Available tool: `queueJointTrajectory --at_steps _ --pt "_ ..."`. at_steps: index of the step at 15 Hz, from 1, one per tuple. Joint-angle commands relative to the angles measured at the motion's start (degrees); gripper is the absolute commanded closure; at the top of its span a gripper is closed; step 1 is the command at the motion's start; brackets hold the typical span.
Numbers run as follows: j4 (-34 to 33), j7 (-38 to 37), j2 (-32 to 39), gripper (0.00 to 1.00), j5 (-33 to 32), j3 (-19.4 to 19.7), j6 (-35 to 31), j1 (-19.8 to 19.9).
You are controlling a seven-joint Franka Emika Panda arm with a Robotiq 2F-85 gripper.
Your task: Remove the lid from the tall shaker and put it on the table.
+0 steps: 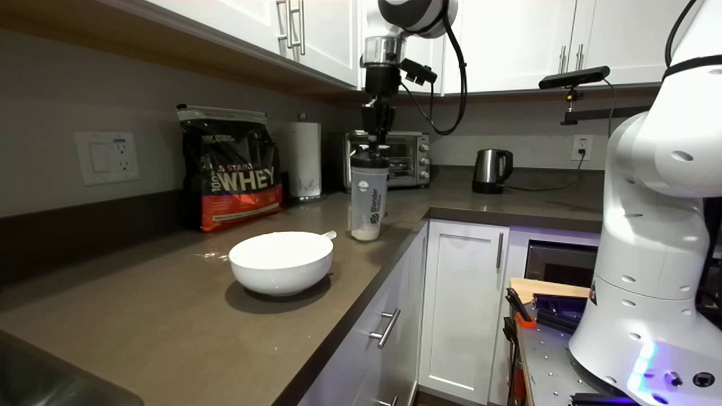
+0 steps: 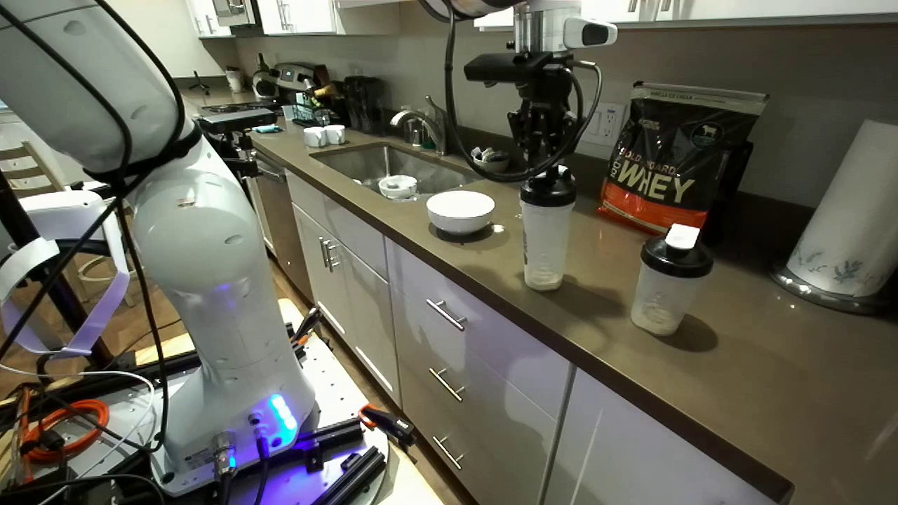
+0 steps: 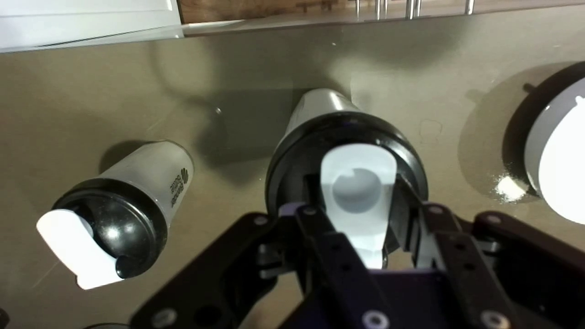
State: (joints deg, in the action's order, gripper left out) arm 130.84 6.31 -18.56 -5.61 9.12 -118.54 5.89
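The tall shaker [image 1: 369, 197] stands upright on the table [image 1: 237, 332], a brown-grey countertop. It also shows in an exterior view [image 2: 545, 245]. Its black round lid [image 2: 548, 188] sits on top of the bottle; in the wrist view the lid [image 3: 320, 137] has a raised whitish tab with a round recess. My gripper [image 3: 356, 192] points down over the lid, with one finger at each side of the whitish tab. The fingers appear closed against it. The gripper [image 1: 377, 135] shows above the lid in both exterior views. The fingertips' contact is partly hidden.
A shorter shaker with a black lid [image 2: 677, 256] stands beside the tall one. A white bowl [image 1: 282, 262] stands on the other side. A black protein bag [image 1: 234, 169], a paper-towel roll [image 1: 304, 158], a toaster oven [image 1: 406, 163] and a kettle [image 1: 491, 169] stand farther back.
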Motion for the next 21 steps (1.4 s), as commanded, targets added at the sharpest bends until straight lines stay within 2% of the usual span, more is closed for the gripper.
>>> queueJointTrajectory --at_steps 1,21 --pt "-1.0 -0.6 0.4 0.87 -0.1 -0.6 -0.1 0.5" --pt "-4.5 -1.0 0.9 0.87 1.2 -2.3 -0.8 -0.6"
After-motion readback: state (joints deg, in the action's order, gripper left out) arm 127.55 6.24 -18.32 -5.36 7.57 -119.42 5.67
